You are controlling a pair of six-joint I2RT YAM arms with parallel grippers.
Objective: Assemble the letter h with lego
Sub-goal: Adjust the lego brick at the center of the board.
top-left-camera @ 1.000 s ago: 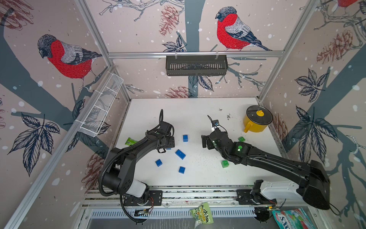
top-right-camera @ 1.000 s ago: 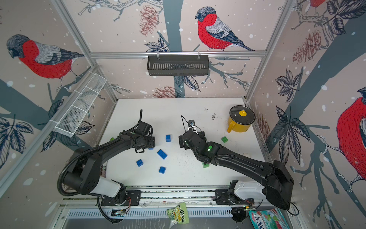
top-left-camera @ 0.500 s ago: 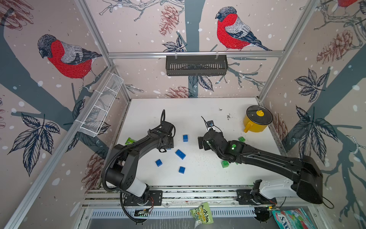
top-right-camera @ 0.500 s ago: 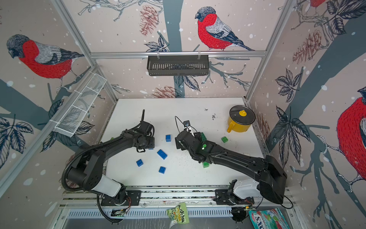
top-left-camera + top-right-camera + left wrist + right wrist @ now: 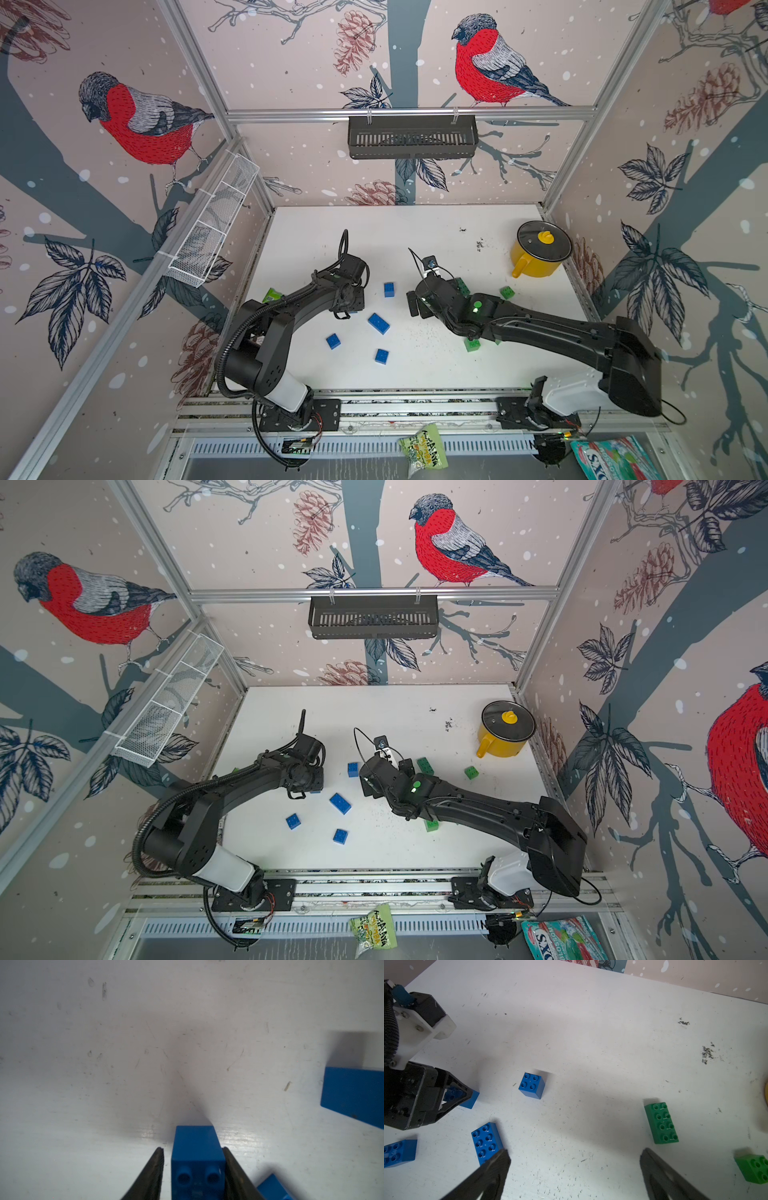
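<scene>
My left gripper is low on the white table, its jaws nearly closed round a square blue lego brick. One finger touches the brick; a narrow gap shows at the other. The same brick shows from the right wrist. Loose blue lego lies nearby: a square, an oblong and two squares. Green lego lies to the right: an oblong, a square, and one by the right arm. My right gripper hovers wide open, holding nothing.
A yellow lidded pot stands at the back right. A flat light-green packet lies by the left arm. A black basket hangs on the back wall, a white wire basket on the left wall. Dark crumbs dot the table.
The left jaws have narrowed round the blue brick. The right arm has swung leftward toward the table's middle, its gripper still wide open.
</scene>
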